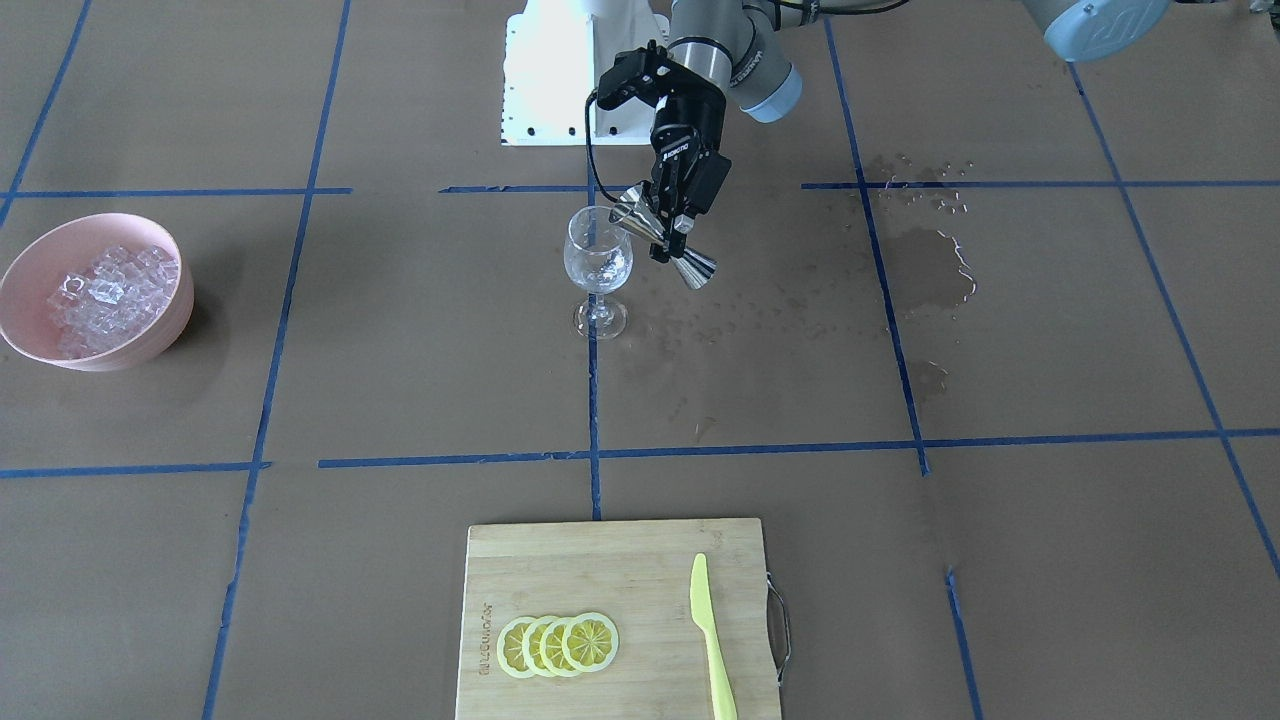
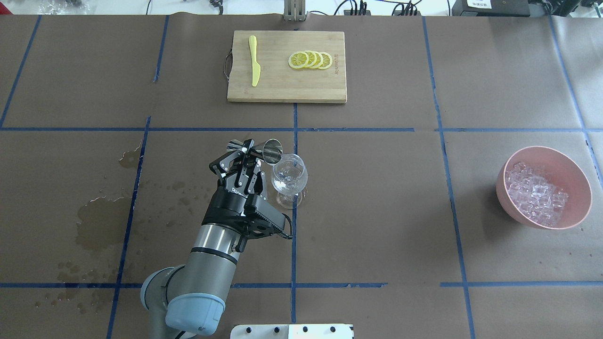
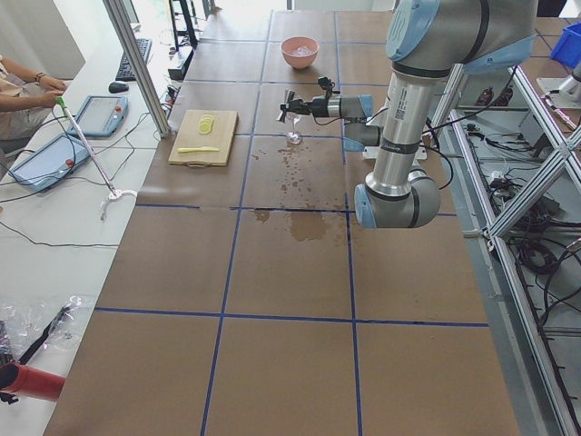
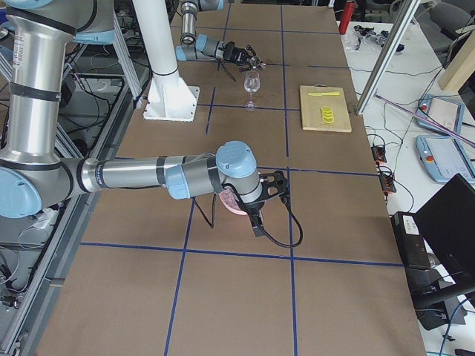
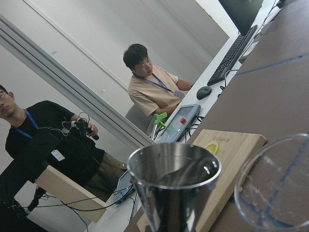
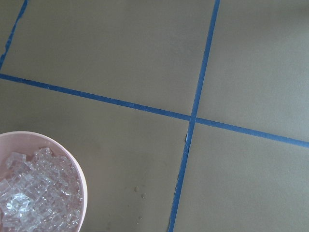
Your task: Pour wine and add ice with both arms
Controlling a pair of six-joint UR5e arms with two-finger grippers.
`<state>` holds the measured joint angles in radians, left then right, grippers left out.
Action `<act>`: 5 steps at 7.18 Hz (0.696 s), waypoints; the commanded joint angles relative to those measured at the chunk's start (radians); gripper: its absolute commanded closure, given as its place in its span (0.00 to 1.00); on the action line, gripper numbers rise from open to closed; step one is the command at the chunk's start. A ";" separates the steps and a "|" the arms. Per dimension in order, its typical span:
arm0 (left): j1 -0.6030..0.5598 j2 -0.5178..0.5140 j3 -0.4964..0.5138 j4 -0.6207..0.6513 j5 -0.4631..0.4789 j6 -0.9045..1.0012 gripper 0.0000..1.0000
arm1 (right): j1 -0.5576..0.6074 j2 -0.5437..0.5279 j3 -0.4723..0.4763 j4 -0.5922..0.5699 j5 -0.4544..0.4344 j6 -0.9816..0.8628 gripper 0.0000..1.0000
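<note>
Your left hand (image 2: 246, 159) pinches the steel jigger (image 2: 264, 150), tipped at the wine glass's (image 2: 289, 176) 10 o'clock rim. The ice (image 2: 534, 193) fills the pink bowl (image 2: 574, 173), well apart at the glass's 3 o'clock. Your right hand (image 4: 258, 208) hangs over that bowl, empty, but you cannot tell how far it is open.
</note>
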<state>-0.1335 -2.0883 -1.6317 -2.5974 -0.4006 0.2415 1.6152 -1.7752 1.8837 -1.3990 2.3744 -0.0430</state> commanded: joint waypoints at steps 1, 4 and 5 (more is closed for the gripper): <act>0.000 -0.015 0.000 -0.001 0.023 0.158 1.00 | 0.005 -0.009 0.000 0.000 0.002 0.000 0.00; 0.002 -0.019 0.003 -0.003 0.040 0.246 1.00 | 0.009 -0.012 0.002 0.000 0.002 0.000 0.00; 0.002 -0.021 0.003 -0.001 0.049 0.284 1.00 | 0.009 -0.015 0.002 0.000 0.002 0.000 0.00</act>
<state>-0.1322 -2.1073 -1.6296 -2.5992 -0.3635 0.4831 1.6236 -1.7871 1.8852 -1.3990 2.3761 -0.0429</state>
